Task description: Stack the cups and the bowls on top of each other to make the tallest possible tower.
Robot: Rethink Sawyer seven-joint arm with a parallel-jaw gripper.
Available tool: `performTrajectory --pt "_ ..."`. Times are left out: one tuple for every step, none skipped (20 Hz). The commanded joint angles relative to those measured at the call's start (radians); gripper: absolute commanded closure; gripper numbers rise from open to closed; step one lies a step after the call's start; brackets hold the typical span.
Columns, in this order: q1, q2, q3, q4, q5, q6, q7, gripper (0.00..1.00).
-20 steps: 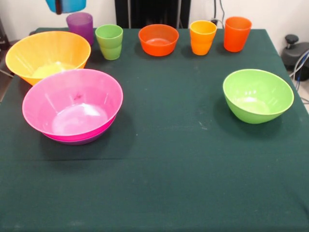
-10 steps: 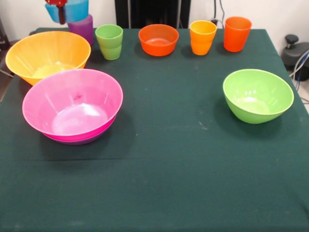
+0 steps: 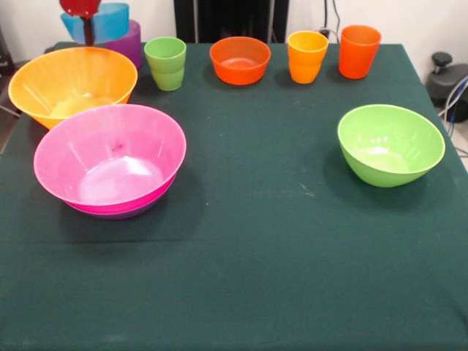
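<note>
My gripper [image 3: 88, 32] shows at the top left edge, shut on the rim of the small blue bowl [image 3: 106, 22], which hangs just over the purple cup [image 3: 131, 44]. Below them sits the large yellow bowl [image 3: 44, 88]. The pink bowl [image 3: 110, 153] is nested in the purple bowl [image 3: 121, 213] at the left. Along the far edge stand the light green cup [image 3: 165, 62], the orange bowl [image 3: 240, 60], the yellow-orange cup [image 3: 307, 56] and the orange cup [image 3: 359, 51]. The light green bowl [image 3: 391, 142] sits alone at the right.
A dark green cloth [image 3: 241, 270] covers the table. Beyond the right edge a black device [image 3: 447, 77] and cables hang close to the table.
The gripper and blue bowl have come down from the top edge, so the bowl now overlaps the purple cup's rim. Everything else is still.
</note>
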Motion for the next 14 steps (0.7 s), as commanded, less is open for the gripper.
performTrajectory --pt "-0.007 0.015 0.127 -0.146 -0.049 0.177 -0.357 1.0" --pt "-0.001 0.021 0.121 -0.159 -0.049 0.179 -0.346 1.0" --pt "0.0 0.029 0.12 -0.173 -0.047 0.184 -0.343 1.0" --pt "0.004 0.041 0.116 -0.19 -0.045 0.188 -0.335 1.0" --pt "0.011 0.049 0.108 -0.206 -0.046 0.19 -0.326 1.0" --pt "0.018 0.057 0.105 -0.212 -0.041 0.191 -0.315 1.0" --pt "0.025 0.065 0.1 -0.225 -0.038 0.193 -0.306 1.0" --pt "0.036 0.071 0.094 -0.229 -0.035 0.19 -0.291 1.0" --pt "0.047 0.077 0.088 -0.233 -0.032 0.186 -0.277 1.0" --pt "0.054 0.084 0.084 -0.243 -0.03 0.188 -0.271 1.0" --pt "0.056 0.09 0.087 -0.256 -0.021 0.199 -0.272 1.0" --pt "0.061 0.097 0.085 -0.272 -0.018 0.209 -0.27 1.0" --pt "0.064 0.104 0.087 -0.286 -0.009 0.22 -0.269 1.0" --pt "0.071 0.111 0.083 -0.302 -0.005 0.23 -0.263 1.0"
